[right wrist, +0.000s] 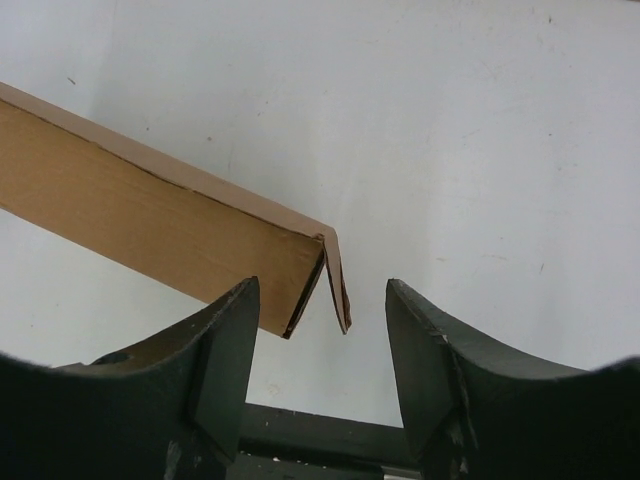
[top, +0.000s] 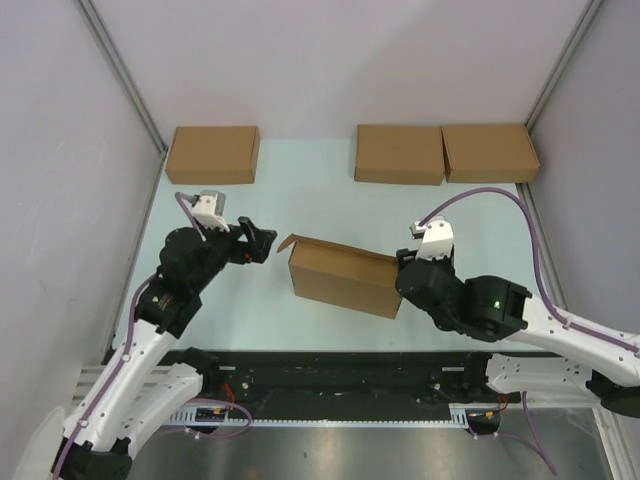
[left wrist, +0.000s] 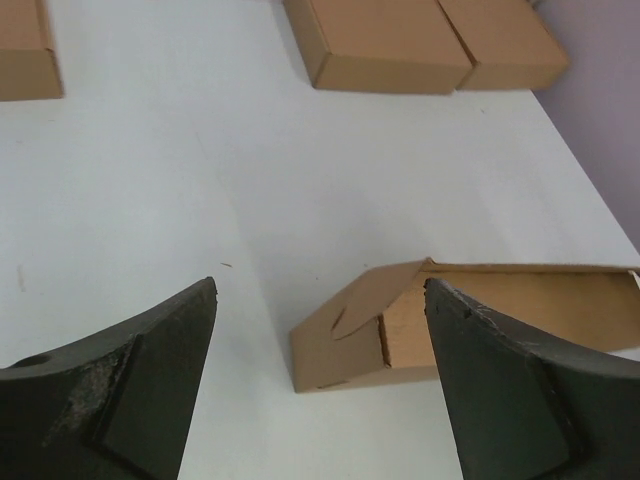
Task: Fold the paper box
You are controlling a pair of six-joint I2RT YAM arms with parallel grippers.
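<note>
Lengthwise, the box (top: 343, 278) runs left to right, right end nearer. Left fingers (left wrist: 150, 380) spread wide, empty. Right fingers (right wrist: 215, 390) straddle its corner without touching.

L end effector (left wrist: 322, 290) & R end effector (right wrist: 321, 288) open

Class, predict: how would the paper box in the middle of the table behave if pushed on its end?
The paper box is thin, hollow cardboard, so probably light and likely to slide on the table. Its end flap stands ajar, so it would probably bend inward before the body moves.
</note>
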